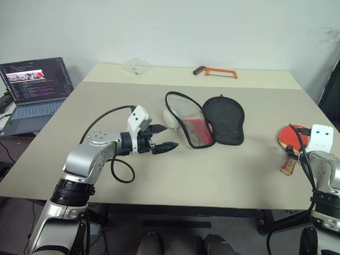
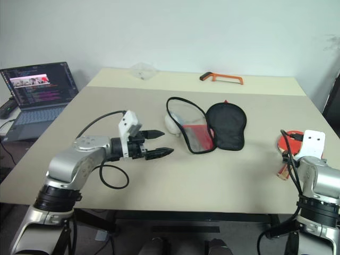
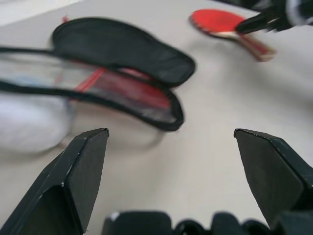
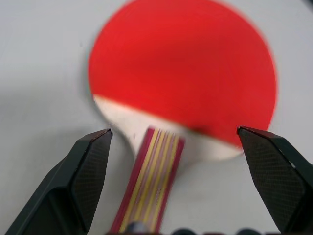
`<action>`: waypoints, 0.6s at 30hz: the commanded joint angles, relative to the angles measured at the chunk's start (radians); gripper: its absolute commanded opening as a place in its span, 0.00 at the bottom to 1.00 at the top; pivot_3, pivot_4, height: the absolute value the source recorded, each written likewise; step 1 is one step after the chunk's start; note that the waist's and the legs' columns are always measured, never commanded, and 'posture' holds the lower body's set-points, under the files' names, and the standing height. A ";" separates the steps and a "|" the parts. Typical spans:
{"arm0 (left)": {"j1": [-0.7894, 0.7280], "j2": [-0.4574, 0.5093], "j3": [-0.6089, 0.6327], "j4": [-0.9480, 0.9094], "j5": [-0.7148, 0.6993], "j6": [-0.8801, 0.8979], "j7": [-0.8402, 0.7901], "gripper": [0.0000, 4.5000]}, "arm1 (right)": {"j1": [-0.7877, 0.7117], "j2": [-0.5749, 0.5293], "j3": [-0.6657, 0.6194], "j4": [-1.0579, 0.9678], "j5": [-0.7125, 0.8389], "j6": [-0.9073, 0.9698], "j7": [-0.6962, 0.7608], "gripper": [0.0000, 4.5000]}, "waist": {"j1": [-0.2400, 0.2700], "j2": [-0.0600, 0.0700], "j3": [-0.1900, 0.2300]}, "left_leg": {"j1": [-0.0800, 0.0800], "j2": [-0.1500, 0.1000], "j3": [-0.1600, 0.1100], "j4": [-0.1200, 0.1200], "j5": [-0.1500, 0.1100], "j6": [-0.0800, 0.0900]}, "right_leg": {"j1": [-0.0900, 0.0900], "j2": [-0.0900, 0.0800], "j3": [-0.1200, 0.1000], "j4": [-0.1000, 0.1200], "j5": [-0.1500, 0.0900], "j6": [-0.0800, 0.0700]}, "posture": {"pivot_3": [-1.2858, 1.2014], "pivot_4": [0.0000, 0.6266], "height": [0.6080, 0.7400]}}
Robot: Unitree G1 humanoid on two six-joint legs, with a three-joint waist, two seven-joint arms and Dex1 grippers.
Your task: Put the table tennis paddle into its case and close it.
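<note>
Table (image 1: 223, 175): a pale beige top, with everything of the task lying on it.
Paddle (image 1: 289, 137): flat on the table at the robot's right, red face up, its striped handle toward the near edge; it is well apart from the case and outside it.
Case (image 1: 204, 121): lies open near the middle of the table, the see-through half with the red strip on the left, the black half spread out beside it on the right.
White pouch (image 1: 171, 117): a pale round thing touching the case's see-through half on its left.
Left gripper (image 1: 160, 138): hangs just above the table to the left of the case, fingers spread wide, nothing between them.
Right gripper (image 4: 173, 181): poised over the paddle's handle, fingers spread wide on either side of it, not gripping.
Hacksaw (image 1: 215, 71): orange frame, at the far edge.
Laptop (image 1: 33, 90): open, screen lit, on a side surface to the left.
</note>
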 commanded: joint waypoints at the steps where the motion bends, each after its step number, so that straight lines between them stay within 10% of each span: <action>1: -0.015 -0.021 0.006 -0.036 -0.009 -0.026 -0.020 0.99 | -0.016 0.013 -0.025 -0.056 -0.003 0.038 -0.010 1.00 | 0.000 0.000 0.000 | 0.000 0.000 0.000 0.000 0.000 0.000 | 0.000 0.000 0.000 0.000 0.000 0.000 | 0.52 0.24 1.00; 10: -0.002 -0.055 0.004 -0.057 0.001 -0.018 -0.010 0.99 | -0.020 0.069 -0.037 -0.020 -0.057 0.075 -0.078 1.00 | -0.001 0.000 0.000 | 0.000 0.001 -0.001 -0.002 0.000 0.000 | 0.000 0.001 -0.001 0.000 -0.001 0.000 | 0.52 0.24 1.00; 18: -0.017 -0.058 0.012 -0.049 0.007 -0.020 0.007 1.00 | -0.074 0.086 -0.009 0.121 -0.112 -0.098 -0.150 0.49 | -0.003 0.000 0.000 | 0.000 0.000 0.000 0.001 0.000 0.001 | 0.001 0.000 0.000 0.000 -0.001 0.000 | 0.52 0.24 1.00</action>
